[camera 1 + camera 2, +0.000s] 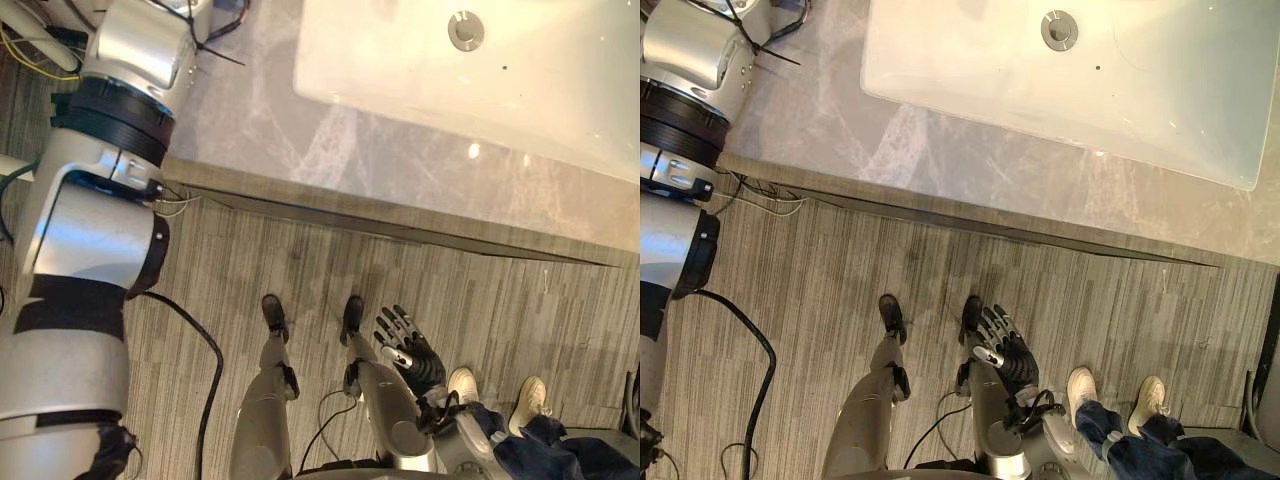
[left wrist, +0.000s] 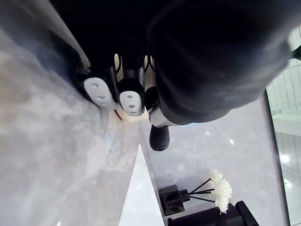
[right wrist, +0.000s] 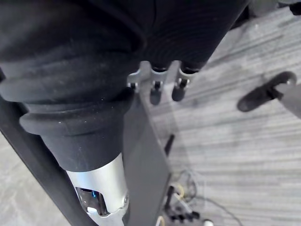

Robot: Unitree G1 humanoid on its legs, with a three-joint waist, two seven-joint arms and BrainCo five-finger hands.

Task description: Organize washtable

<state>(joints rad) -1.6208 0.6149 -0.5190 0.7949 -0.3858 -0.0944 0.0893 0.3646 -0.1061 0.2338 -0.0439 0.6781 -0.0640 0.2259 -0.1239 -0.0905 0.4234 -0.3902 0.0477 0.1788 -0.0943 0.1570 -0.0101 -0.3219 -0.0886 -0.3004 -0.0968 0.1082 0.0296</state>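
Note:
The washtable is a grey marble counter (image 1: 260, 130) with a white sink (image 1: 520, 80) set in it and a round metal drain (image 1: 466, 30). My left arm reaches over the counter's left end. In the left wrist view my left hand (image 2: 131, 101) hovers just above the marble by the sink's corner (image 2: 138, 188), fingers closed. A black reed diffuser (image 2: 173, 200) with white flowers (image 2: 221, 190) stands on the counter beyond it. My right hand (image 1: 410, 350) hangs low over the floor, in front of the counter, fingers spread and empty.
The counter's front edge (image 1: 400, 225) runs across the view, with grey plank floor below it. A person in white shoes (image 1: 462, 385) and dark trousers stands at the lower right, close to my right hand. A dark object (image 2: 225, 219) sits beside the diffuser.

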